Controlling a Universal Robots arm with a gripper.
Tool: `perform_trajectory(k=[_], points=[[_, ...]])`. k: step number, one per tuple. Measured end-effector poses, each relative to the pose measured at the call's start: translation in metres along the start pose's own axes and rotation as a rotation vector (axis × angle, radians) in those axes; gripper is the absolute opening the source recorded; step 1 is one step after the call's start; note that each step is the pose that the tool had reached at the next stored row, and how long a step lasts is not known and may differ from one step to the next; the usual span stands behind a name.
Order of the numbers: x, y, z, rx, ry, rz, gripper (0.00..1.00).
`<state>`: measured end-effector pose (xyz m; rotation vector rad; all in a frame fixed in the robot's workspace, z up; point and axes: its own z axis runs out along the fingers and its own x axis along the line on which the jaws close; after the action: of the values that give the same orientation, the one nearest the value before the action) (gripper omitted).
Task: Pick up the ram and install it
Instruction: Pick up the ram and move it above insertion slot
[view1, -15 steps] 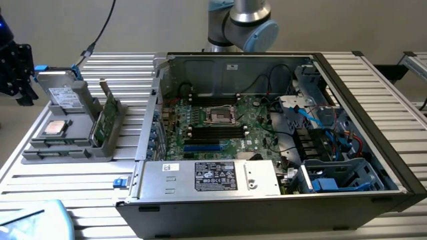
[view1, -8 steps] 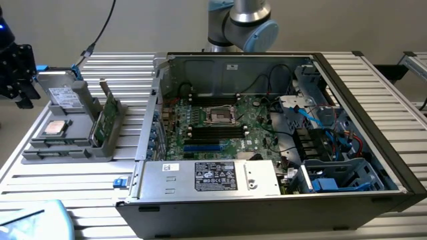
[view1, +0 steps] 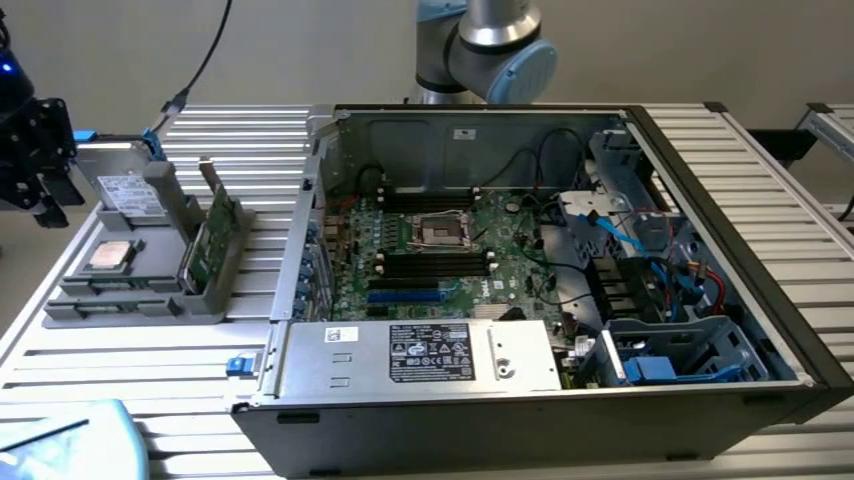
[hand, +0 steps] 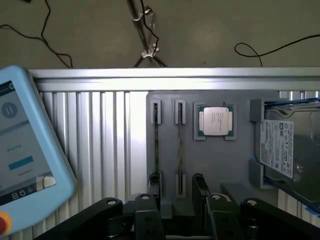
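Grey holder tray (hand: 220, 165) carries the ram (hand: 179, 150) on edge in a slot beside the processor chip (hand: 215, 121); its long axis runs from the gripper (hand: 176, 177) toward the table edge (hand: 175, 75). Fingers are part open, flanking its near end (nothing pinched).

Robotics lab or test workshop: an open desktop computer case (view1: 534, 250) lies on a slatted aluminium bench (view1: 134, 370) beside a grey parts fixture (hand: 220, 165), with a robot arm (view1: 487, 45), a teach pendant (hand: 25, 150) and cables (hand: 270, 47) on the floor (hand: 200, 30).
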<state>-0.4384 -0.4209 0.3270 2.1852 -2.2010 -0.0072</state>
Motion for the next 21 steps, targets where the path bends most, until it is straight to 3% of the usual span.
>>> perform_trajectory(k=[21], points=[[0.006, -0.0001, 0.0384, 0.0023, 0.0029, -0.092, 0.39]])
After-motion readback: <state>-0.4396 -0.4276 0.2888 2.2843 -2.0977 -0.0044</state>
